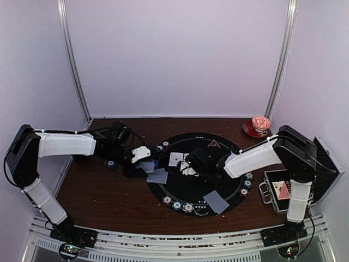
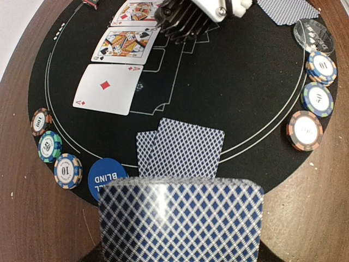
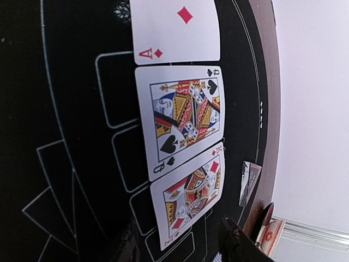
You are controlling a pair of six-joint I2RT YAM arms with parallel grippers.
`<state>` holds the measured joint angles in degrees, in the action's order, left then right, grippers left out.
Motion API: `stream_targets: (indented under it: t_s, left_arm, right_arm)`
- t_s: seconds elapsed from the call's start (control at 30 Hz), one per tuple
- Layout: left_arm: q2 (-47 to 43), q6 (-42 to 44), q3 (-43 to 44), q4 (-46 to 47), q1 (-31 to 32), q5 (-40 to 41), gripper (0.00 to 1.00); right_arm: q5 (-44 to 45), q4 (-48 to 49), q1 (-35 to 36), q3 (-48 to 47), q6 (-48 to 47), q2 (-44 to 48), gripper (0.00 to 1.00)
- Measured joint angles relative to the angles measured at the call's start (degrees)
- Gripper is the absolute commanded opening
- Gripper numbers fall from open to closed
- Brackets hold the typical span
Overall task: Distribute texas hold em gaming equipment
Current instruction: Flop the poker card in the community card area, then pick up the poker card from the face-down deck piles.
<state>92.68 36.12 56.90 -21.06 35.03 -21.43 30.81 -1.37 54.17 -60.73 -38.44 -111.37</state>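
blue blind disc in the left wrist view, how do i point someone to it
Find the round black mat and follow its lower-left rim in the left wrist view, down the row of three striped chips. Past the last chip, beside the two face-down cards, lies the blue disc: it alone is plain blue, stripeless, with white BLIND lettering.

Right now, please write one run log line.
left claw: holds blue-backed card deck | right claw: open above king-of-diamonds card | face-up cards: three
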Motion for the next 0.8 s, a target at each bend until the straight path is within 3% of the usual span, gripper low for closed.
stream_targets:
  t_s: [0.23,0.4,0.67,0.8]
  left_arm:
    - [0.0,0.0,0.0,0.0,0.0,0.0,0.61]
    - [0.0,0.0,0.0,0.0,0.0,0.0,0.61]
    - [0.0,0.0,0.0,0.0,0.0,0.0,0.61]
    - [0.0,0.0,0.0,0.0,0.0,-0.1,0.61]
  right_arm:
    - [0.6,-5.5,1.8,-0.1,4.3,4.3,0.80]
    - [-0.3,-7.8,2.2,-0.9,12.3,11.4,0.99]
    - [-11.7,-3.0,1.6,-1.5,32.9,22.3,1.00]
    - [-20.3,2.2,0.3,-1.2,44.8,21.7,1.00]
